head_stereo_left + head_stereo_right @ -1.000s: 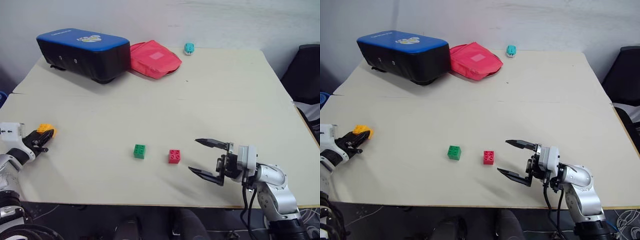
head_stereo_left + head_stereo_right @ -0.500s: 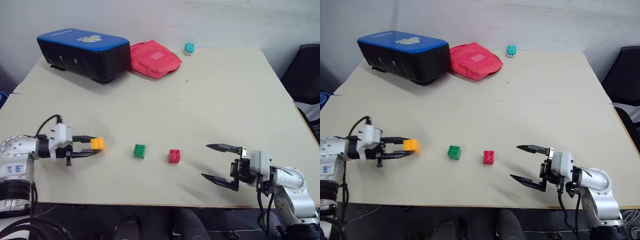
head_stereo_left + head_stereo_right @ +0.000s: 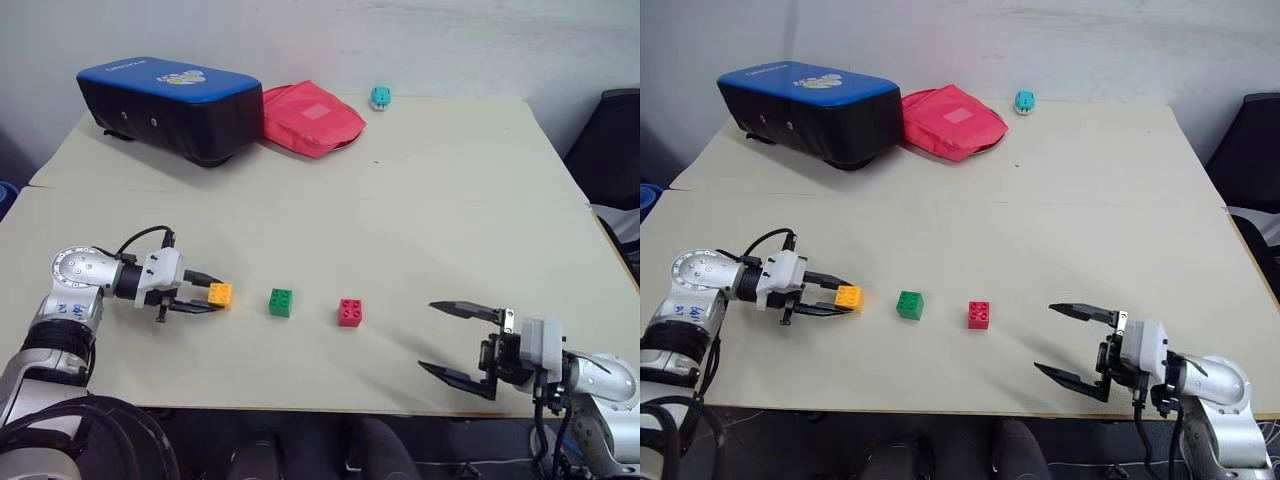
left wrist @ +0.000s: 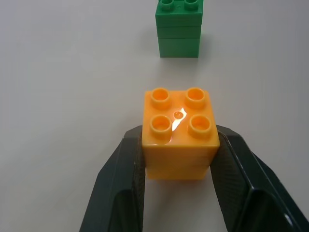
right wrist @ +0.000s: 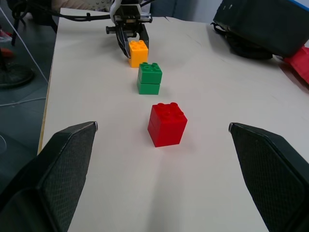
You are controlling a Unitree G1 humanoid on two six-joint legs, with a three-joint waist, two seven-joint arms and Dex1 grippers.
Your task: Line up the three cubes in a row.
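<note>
Across the pale table [image 3: 420,180] in the head views, the left gripper [image 3: 205,294] is reaching in from the robot's left, clamped on the orange-yellow cube [image 3: 220,294] and holding it low over the surface, just beside the green cube [image 3: 280,302], with the red cube [image 3: 350,312] sitting a little further toward the robot's right, so the three are already falling roughly along one line. Near the front edge on the right, the right gripper [image 3: 460,342] is hanging with its fingers spread wide and nothing between them, well apart from the red cube. Far back, a blue-topped case [image 3: 165,105], a red pouch [image 3: 308,117] and a small teal toy [image 3: 379,97] are lying clear of the work. Along the left wrist view, the two black fingers [image 4: 120,188] are pressing the flat side walls of the orange-yellow cube, studs up and upright, with the green cube standing apart ahead of it; whether the held cube is touching the table is not clear. Through the right wrist view, the red, green and orange-yellow cubes are receding in a near-straight file between the parted fingers. These bricks are probably light, rigid and glossy, so they are likely slipping easily under a skewed squeeze or skidding when nudged; taking hold squarely on two opposite smooth walls, below the studs, is looking like the safest grip.
</note>
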